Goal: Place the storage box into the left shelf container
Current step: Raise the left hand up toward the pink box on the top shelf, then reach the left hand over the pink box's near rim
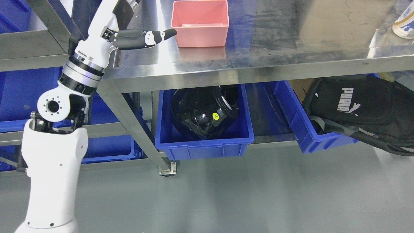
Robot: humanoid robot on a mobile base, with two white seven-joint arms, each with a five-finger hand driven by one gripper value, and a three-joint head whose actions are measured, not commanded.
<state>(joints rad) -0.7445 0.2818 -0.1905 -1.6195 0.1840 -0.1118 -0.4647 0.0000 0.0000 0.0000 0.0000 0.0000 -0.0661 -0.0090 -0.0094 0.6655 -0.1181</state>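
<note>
Storage box (200, 23), pink, open-topped, sits upright on the steel table (275, 48) near its front edge, with something pale lying flat inside that I cannot make out. Left hand (142, 38) hovers just beside the box's left wall, apart from it by a sliver. One black-and-white finger (160, 35) points straight at the box's lower left corner; the hand is stretched out and holds nothing. The other fingers run up out of the top of the view, so how they stand I cannot tell. The white left arm (55, 161) rises from the lower left corner, bends at a round elbow joint and reaches up across the table's front left corner. No right arm to be seen. Left of the arm stands a steel shelf frame (29, 45) with blue shelf containers (19, 94) on its levels, partly hidden behind the arm. Under the table, a blue bin (203, 142) holds a glossy black helmet-like object (203, 111) bearing a small yellow sticker. To its right a second blue bin (300, 129) is tilted, with a black Puma backpack (362, 106) resting in and over it and spilling toward the right edge. A white item (404, 27) shows at the table's far right corner, cut off by the frame. Grey floor (258, 194) below.
</note>
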